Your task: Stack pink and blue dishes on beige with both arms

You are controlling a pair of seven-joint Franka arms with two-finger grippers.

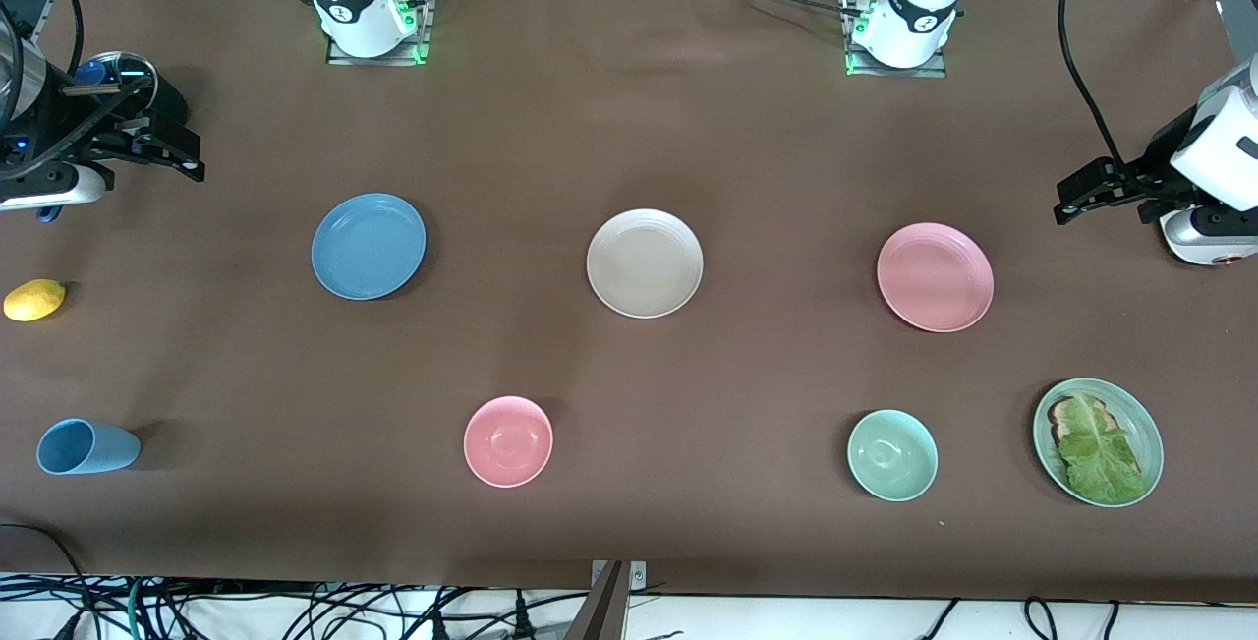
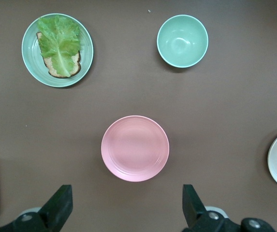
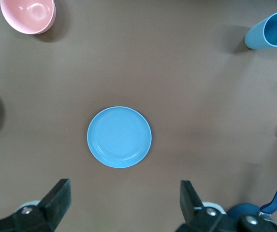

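Left gripper (image 2: 126, 208) open, empty, high at its table end near flat pale pink round plate (image 1: 935, 277); right gripper (image 3: 123, 205) open near medium blue round plate (image 1: 369, 246); cream-beige plate (image 1: 645, 262) lies between them. Plates look rigid, light, slick; pinch the rim edge

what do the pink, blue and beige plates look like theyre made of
Pink plate: matte, evenly coloured, with faint ridges near the rim; probably moulded plastic or melamine, though glazed ceramic is possible.
Blue plate: same flat shape and dull, even finish with only soft sheen; likely the same material.
Beige plate: concentric ridges, soft low gloss; looks like part of the same set.
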